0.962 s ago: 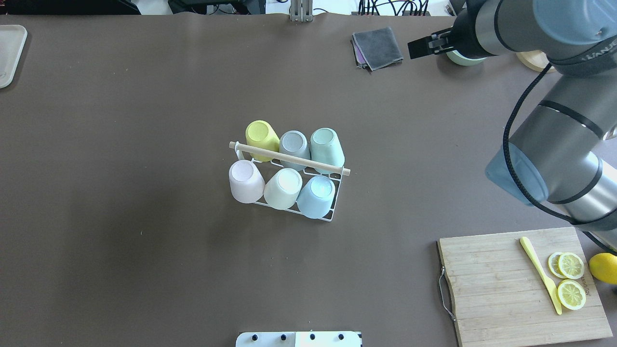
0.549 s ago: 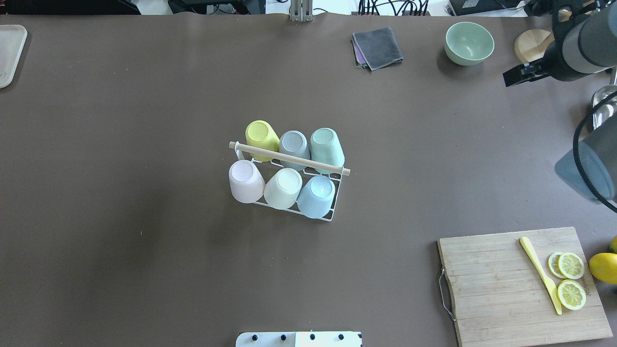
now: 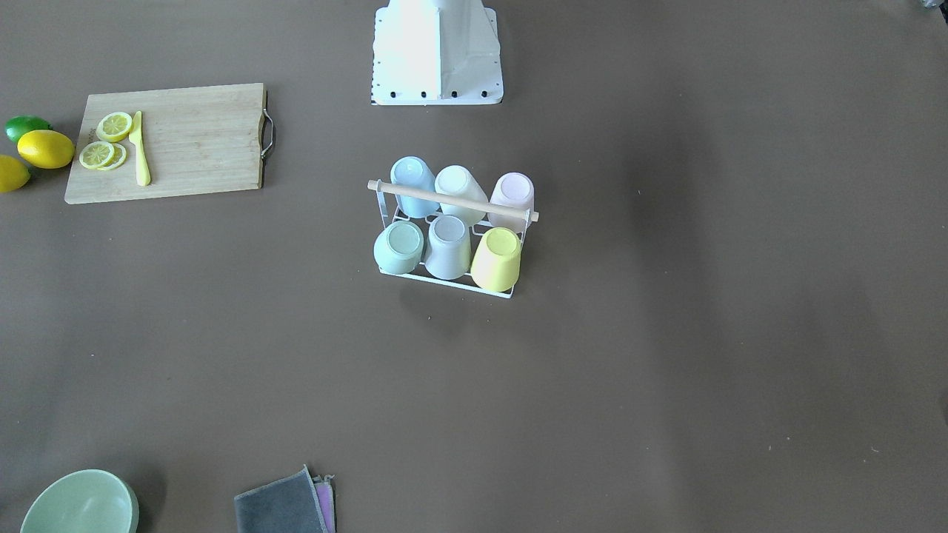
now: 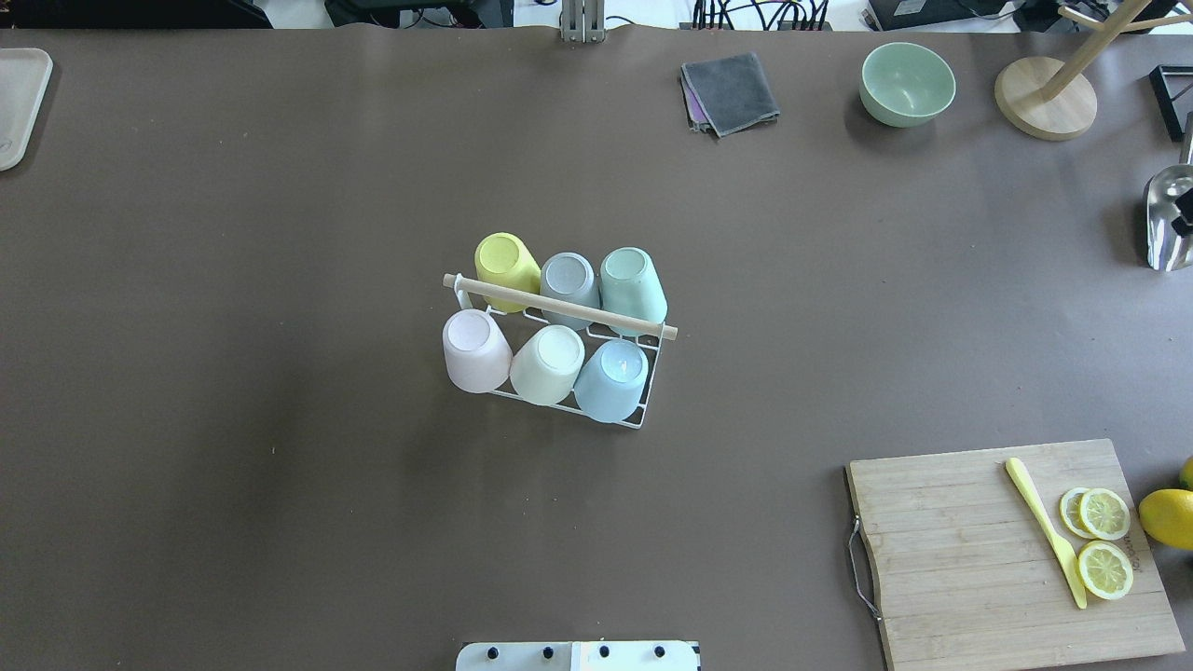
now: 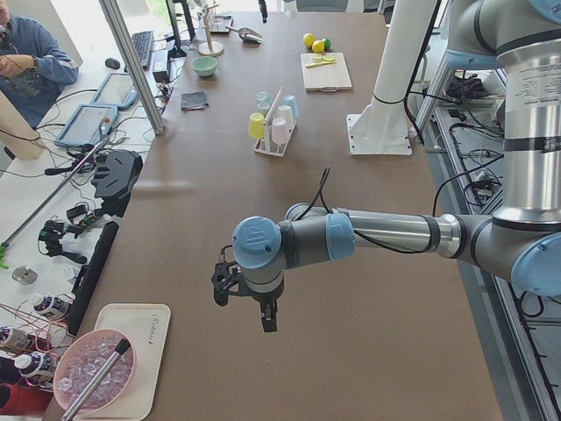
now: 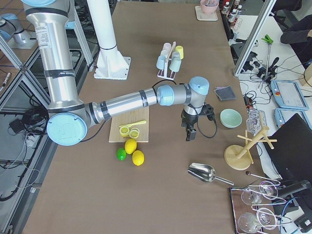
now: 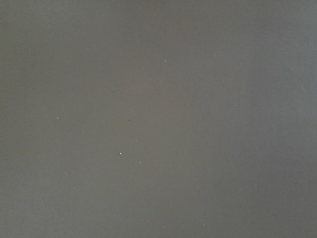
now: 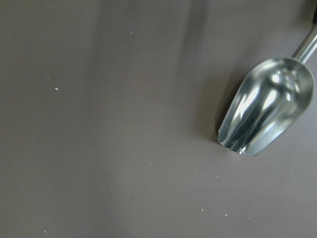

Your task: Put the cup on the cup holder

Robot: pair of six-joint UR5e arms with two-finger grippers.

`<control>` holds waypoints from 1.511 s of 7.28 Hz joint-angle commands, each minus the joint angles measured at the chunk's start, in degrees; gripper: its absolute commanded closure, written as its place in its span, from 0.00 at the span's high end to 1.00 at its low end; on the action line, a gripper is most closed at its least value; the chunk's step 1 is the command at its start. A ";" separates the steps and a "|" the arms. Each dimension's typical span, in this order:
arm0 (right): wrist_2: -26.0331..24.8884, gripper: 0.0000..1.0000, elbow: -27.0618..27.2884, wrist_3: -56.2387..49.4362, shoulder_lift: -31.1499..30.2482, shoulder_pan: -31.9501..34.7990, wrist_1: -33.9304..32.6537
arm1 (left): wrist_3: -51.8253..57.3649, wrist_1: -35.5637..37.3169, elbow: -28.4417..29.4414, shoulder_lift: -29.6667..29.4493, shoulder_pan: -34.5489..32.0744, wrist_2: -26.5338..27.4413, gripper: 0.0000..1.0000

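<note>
1. Cup holder (image 4: 559, 306): stands at the middle of the counter (image 4: 280, 233), well apart from both arms. Its wooden rod runs slantwise across the top.
2. Cups: six, all mouth-down on the prongs, bases up and standing about upright. In the overhead view the far row, left to right, is yellow cup (image 4: 506, 259), grey cup (image 4: 569, 278) and mint cup (image 4: 632, 281). The near row is pink cup (image 4: 473, 349), cream cup (image 4: 548, 362) and blue cup (image 4: 613, 375). Neighbouring cups touch or nearly touch.
3. Left pincer (image 5: 244, 303): hangs, pointing down, over the counter's left end, near a white tray (image 5: 153, 351). It appears only in the left side view, so whether it is wide or narrow cannot be told. It holds nothing visible.
4. Right pincer (image 6: 188, 129): hangs, pointing down, over the counter's right part, between the board (image 6: 117, 129) and the green bowl (image 6: 230, 118). It appears clearly only in the right side view, so its width cannot be told. It holds nothing visible.
5. Scoop (image 8: 267, 106): metal, lying on the counter at the far right. It fills the right part of the right wrist view.
6. Other items: grey cloth (image 4: 732, 91) at the far edge and a wooden stand (image 4: 1044, 98) right of the bowl. On the board lie a yellow knife (image 4: 1044, 531) and lemon slices (image 4: 1104, 540).
</note>
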 commanded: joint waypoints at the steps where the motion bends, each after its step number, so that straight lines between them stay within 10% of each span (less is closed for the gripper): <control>1: 5.11 1.00 -9.88 -4.42 -3.13 7.79 4.31 | -2.33 -0.25 0.01 -1.16 -0.17 -0.49 0.99; 4: 4.50 1.00 -19.68 -3.81 -3.32 8.69 20.51 | -4.72 -0.95 2.82 -2.92 0.18 -0.50 0.99; 11: 4.76 1.00 -9.05 5.51 -2.78 8.68 6.02 | -4.46 -2.88 6.60 -5.21 0.62 0.38 0.99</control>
